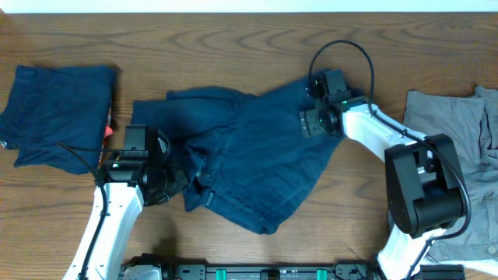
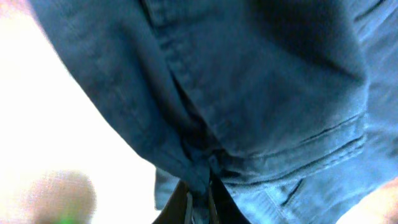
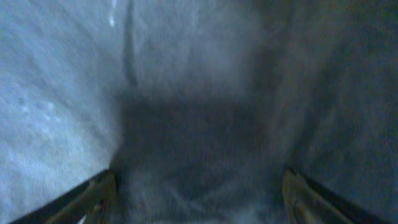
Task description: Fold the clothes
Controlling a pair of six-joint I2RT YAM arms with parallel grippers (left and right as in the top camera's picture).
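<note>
Currently 3 pairs of shorts are lying on the wooden table (image 1: 233, 31): 2 dark navy, 1 light grey. First, navy pair no. 1 (image 1: 58, 113) is sitting folded at the far left, well apart from the right gripper. Next, navy pair no. 2 (image 1: 257, 155) is sprawling rumpled across the centre, btw the two arms. Last, the grey pair (image 1: 455, 124) is lying at the right edge, partly running out of view, just beside the right arm.

2 grippers are showing. The left gripper (image 1: 183, 175) (image 2: 199, 204) is sitting at the lower-left edge of navy pair no. 2 w/ jaws clamping tight on a seamed fold of that cloth. The left wrist view is showing the fabric pinched btw them and bunching up above.

The right gripper (image 1: 305, 123) (image 3: 199, 196) is sitting over the upper-right part of the same pair, jaws standing wide apart and not closing on anything. The right wrist view is showing its fingers (image 3: 102, 193) at the frame's sides w/ blue cloth filling the gap. It's blurred, so can't tell whether the tips are touching the cloth or hanging just above it.
</note>
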